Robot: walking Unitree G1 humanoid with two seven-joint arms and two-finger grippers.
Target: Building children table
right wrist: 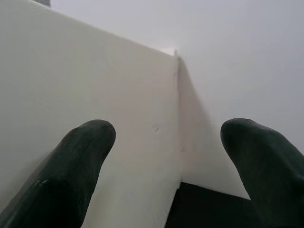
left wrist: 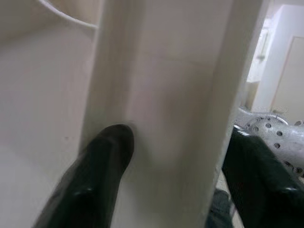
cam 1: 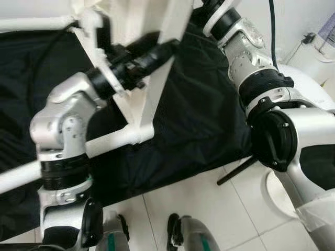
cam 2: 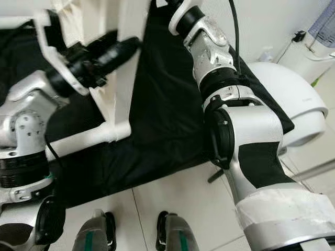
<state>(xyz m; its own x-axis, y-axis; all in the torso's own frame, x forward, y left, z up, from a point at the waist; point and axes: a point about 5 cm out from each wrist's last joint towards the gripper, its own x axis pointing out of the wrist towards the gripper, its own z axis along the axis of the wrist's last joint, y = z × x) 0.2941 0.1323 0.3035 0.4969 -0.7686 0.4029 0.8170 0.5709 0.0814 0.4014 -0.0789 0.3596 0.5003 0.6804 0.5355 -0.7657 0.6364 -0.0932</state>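
The white table frame [cam 1: 151,99] rests on a black cloth [cam 1: 201,120], with a flat leg and a round crossbar [cam 1: 112,141] running to the left. My left gripper [cam 1: 157,49] is up at the frame's top, its fingers on either side of the flat white leg [left wrist: 175,118], open around it. My right arm [cam 1: 246,57] reaches up past the picture's top edge. In the right wrist view the right gripper [right wrist: 175,142] stands open, fingers [right wrist: 90,156] spread wide before a white panel's corner [right wrist: 178,95].
The black cloth covers a table ahead, ending above pale tiles [cam 1: 209,209] by my feet [cam 1: 183,235]. A thin black table leg stands under the cloth's edge. A rounded white object [cam 2: 293,99] stands to the right by the wall.
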